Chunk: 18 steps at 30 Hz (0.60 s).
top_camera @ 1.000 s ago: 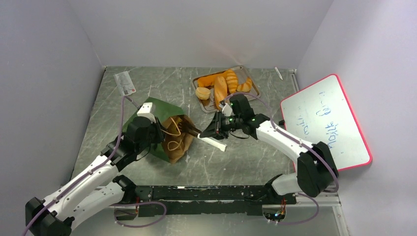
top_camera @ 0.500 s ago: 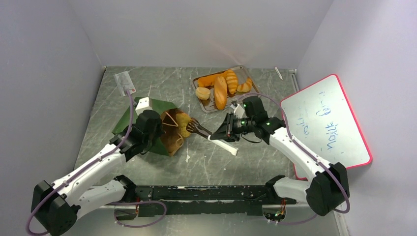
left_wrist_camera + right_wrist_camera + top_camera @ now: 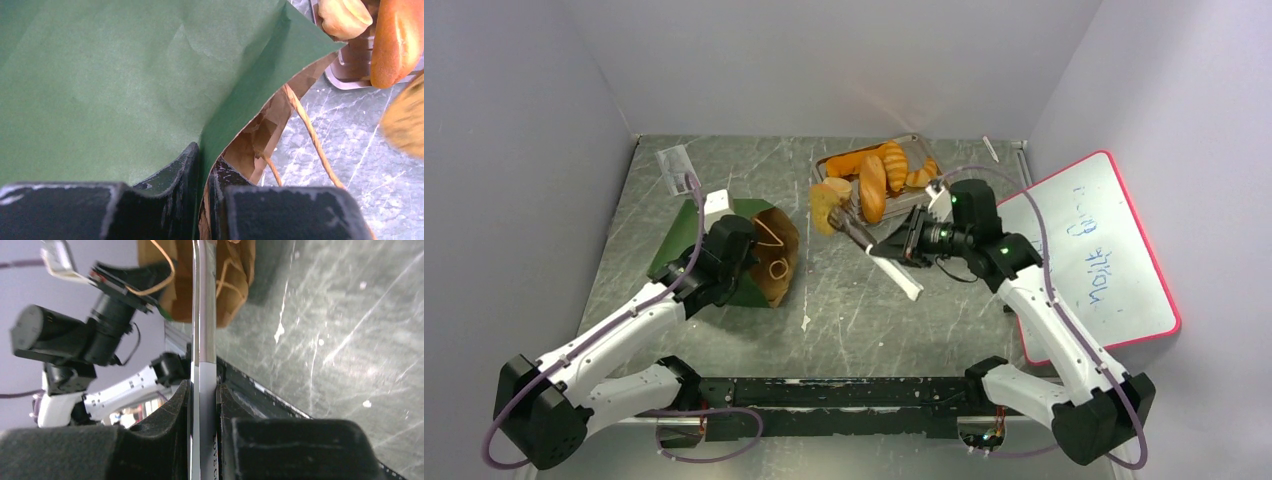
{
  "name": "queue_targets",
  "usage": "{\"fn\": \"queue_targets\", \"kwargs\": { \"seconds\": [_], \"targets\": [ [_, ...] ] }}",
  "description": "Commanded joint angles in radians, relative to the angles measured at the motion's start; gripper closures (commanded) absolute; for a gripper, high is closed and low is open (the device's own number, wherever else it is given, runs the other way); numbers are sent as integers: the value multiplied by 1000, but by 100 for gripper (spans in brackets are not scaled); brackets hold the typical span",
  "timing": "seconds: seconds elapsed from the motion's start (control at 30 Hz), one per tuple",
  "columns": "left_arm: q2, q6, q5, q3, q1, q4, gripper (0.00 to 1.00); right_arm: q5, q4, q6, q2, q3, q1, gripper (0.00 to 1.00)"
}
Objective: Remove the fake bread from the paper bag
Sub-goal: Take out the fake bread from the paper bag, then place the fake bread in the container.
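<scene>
Spanning the whole view, the grey marbled surface (image 3: 754,170) carried a red-edged whiteboard (image 3: 1084,250) propped at its right side. The dark green paper bag (image 3: 749,215) lay on its side at the near left, with its brown mouth turned right. No bread showed in the part of its inside that could be seen. At the far middle sat the metal tray (image 3: 352,62), already loaded with other bread (image 3: 874,185).

The paper bag looked thin and light, likely to crease or slide if pulled, so its mouth rim seemed the sensible place to hold it. The left hand (image 3: 204,165) was there, its fingers pressed together on the green wall just beside the opening. The left arm reached far and rightward from its base, low over the bag.

The right arm was bent back toward the left, and the right hand (image 3: 202,390) was clamped shut on the white grip of a long metal utensil (image 3: 894,270). The utensil's tip pointed far-left. A golden bread piece (image 3: 826,200) sat at that tip, clear of the bag and just beside the tray's near-left corner. The piece seemed light, stiff and rough. It could probably slip off the utensil if it tilted, so a level carry would suit it.

Tan cord handles (image 3: 772,265) curled across the bag's mouth.
</scene>
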Motion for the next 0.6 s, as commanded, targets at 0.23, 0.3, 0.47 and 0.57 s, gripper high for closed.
{"fn": "queue_targets", "kwargs": {
  "seconds": [0.23, 0.3, 0.47, 0.57],
  "targets": [
    [68, 155, 201, 156, 105, 98, 93, 178, 41, -97, 142, 316, -162, 100],
    [76, 169, 244, 184, 126, 97, 93, 190, 89, -94, 181, 328, -200, 100],
    [79, 190, 333, 245, 161, 80, 93, 278, 192, -112, 304, 363, -243, 100],
    [66, 188, 379, 254, 176, 71, 93, 337, 257, -121, 361, 364, -258, 100]
  ]
}}
